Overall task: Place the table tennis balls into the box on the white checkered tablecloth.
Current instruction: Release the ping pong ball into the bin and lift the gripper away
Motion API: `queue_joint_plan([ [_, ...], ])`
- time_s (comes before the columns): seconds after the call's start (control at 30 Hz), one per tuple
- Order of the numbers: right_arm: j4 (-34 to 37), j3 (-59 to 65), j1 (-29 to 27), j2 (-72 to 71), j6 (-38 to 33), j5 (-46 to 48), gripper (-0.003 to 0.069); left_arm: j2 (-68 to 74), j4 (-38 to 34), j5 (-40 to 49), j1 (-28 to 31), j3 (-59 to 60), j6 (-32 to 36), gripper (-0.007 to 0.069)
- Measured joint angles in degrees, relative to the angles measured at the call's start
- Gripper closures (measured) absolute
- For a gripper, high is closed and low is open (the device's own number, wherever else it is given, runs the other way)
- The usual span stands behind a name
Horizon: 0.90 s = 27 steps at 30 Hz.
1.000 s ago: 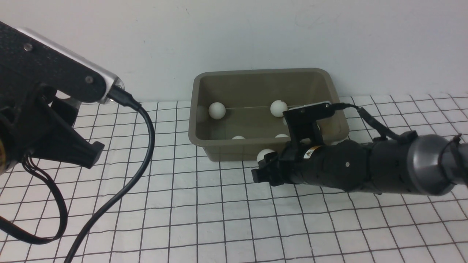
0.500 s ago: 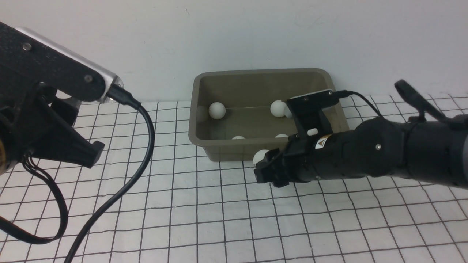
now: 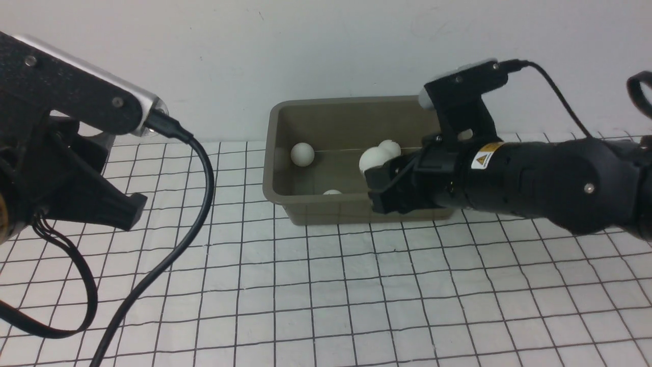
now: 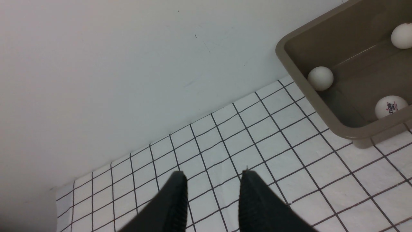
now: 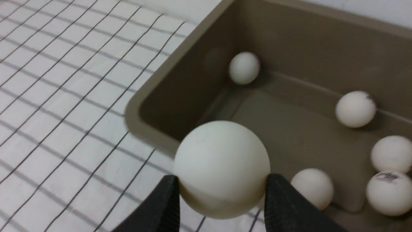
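Observation:
My right gripper (image 3: 376, 171) (image 5: 222, 182) is shut on one white table tennis ball (image 3: 371, 159) (image 5: 222, 167), held in the air over the near rim of the olive-grey box (image 3: 271, 153) (image 5: 151, 132). Several more balls lie inside the box, among them one by the far left wall (image 3: 302, 154) (image 5: 244, 68), one further right (image 3: 390, 148) (image 5: 355, 109) and one printed with a logo (image 5: 389, 192). The box stands on the white checkered tablecloth (image 3: 305, 295). My left gripper (image 3: 125, 209) (image 4: 213, 175) hangs open over the cloth left of the box, with nothing between its fingers.
A white wall rises right behind the box. A black cable (image 3: 204, 193) hangs from my left arm down over the cloth. The left wrist view shows the box's corner (image 4: 370, 129) with three balls, one of them logo-printed (image 4: 390, 107).
My right gripper has risen with the ball from the cloth in front of the box up to its near rim. The left arm has hardly moved.

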Motion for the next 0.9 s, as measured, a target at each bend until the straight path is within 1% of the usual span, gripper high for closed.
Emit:
queue_joint_plan([
  [0.07, -0.5, -0.24, -2.44, 2.45, 0.0, -5.34, 0.035, 0.0, -0.12, -1.06, 0.0, 0.0, -0.69, 0.0415],
  [0.1, -0.5, -0.65, -3.42, 3.81, -0.03, -6.58, 0.035, 0.0, -0.12, -1.75, 0.0, 0.0, -1.08, 0.0415],
  [0.23, -0.55, -4.72, -7.83, 10.73, -1.45, -8.04, 0.035, 0.0, -0.12, -4.67, 0.0, 0.0, -2.04, 0.0415],
  [0.37, -1.19, -7.5, -8.22, 13.76, -6.14, -7.99, 0.035, 0.0, -0.12, -5.64, 0.0, 0.0, -2.54, 0.0415],
  [0.47, -1.81, -8.17, -8.22, 13.96, -7.57, -7.99, 0.0347, 0.0, -0.31, -5.82, 0.0, 0.0, -3.73, 0.0415],
  [0.57, -1.81, -8.17, -8.22, 13.96, -7.72, -7.99, 0.0281, 0.0, -1.6, -5.82, 0.0, 0.0, -4.13, 0.0415],
  [0.7, -1.81, -8.17, -8.22, 13.96, -7.72, -9.73, 0.0123, 0.0, -2.31, -5.98, 0.0, 0.0, -4.37, 0.0415],
  [0.8, -1.84, -8.17, -8.22, 13.88, -7.72, -11.28, 0.0092, 0.0, -2.36, -6.05, 0.0, 0.0, -4.36, 0.0415],
  [0.9, -2.0, -8.17, -8.22, 13.07, -7.92, -11.58, 0.0082, 0.0, -2.36, -6.05, 0.0, 0.0, -4.36, 0.0415],
])
